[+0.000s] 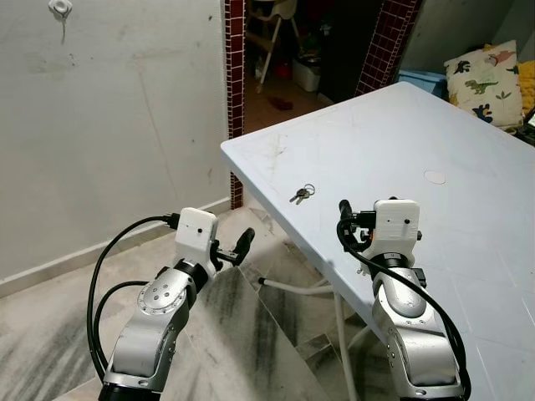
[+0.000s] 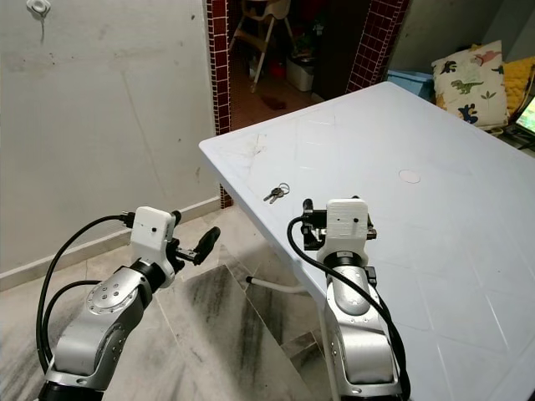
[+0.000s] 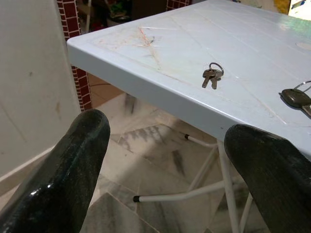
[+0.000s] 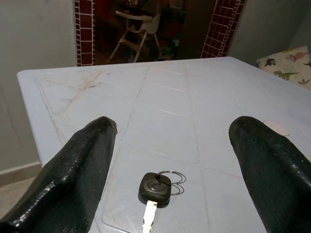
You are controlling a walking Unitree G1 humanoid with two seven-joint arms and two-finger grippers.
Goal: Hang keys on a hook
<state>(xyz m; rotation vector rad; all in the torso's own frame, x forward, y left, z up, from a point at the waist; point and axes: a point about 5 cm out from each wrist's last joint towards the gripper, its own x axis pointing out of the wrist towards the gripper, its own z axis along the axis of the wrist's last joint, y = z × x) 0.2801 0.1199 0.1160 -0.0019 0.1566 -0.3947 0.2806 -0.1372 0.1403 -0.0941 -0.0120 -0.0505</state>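
High on the far left wall sits the hook, well apart from everything else. Off the surface's left edge, over the floor, the left end effector hangs with fingers spread wide and nothing between them. It points toward the surface, where a small bunch of keys lies near that edge, beyond and to its right.

Further right, the right end effector hovers low over the surface, fingers also wide apart and empty. A black-headed car key with its ring lies just ahead, between the fingers' lines, blade pointing back toward the wrist.

The car key looks the readier pick: a short forward-and-down reach for the right arm. The bunch lies far-left of that arm.
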